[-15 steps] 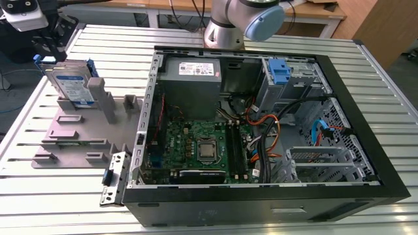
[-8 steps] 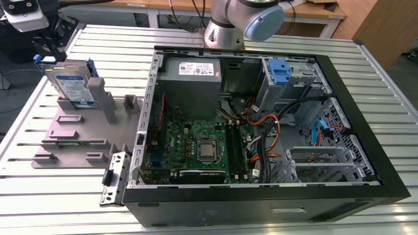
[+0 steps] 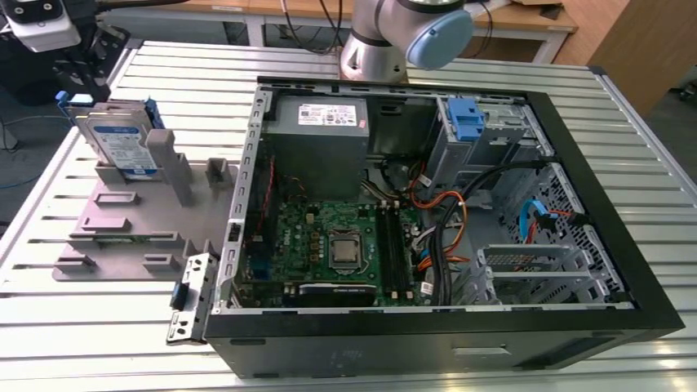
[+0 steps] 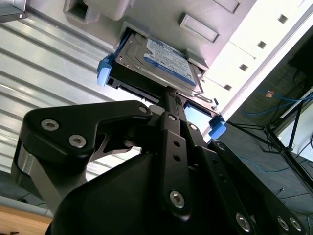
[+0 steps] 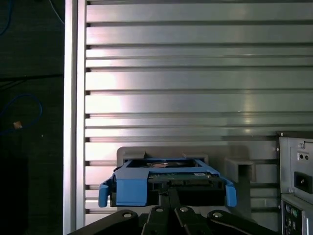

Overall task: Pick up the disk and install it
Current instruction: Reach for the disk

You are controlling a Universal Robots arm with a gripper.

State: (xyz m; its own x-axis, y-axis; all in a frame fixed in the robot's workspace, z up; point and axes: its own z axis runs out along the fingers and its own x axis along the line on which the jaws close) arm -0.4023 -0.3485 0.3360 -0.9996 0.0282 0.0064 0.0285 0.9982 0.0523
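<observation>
While the disk (image 3: 117, 140) stands on edge in the grey holder (image 3: 120, 216), at 10 o'clock in the exterior view, the end effector (image 3: 82, 82) hangs just off its upper edge, toward 11 o'clock. Long axis upright, I judge. In the second wrist view the connector end (image 4: 133, 89) faces the end effector. Grip state: closed; cannot tell whether on anything. Label (image 4: 168, 61) white-and-blue, print unreadable.

The exterior view overlooks the table (image 3: 654, 163) from above; both wrist views face the disk (image 4: 161, 61) (image 5: 166, 171) closely.
</observation>
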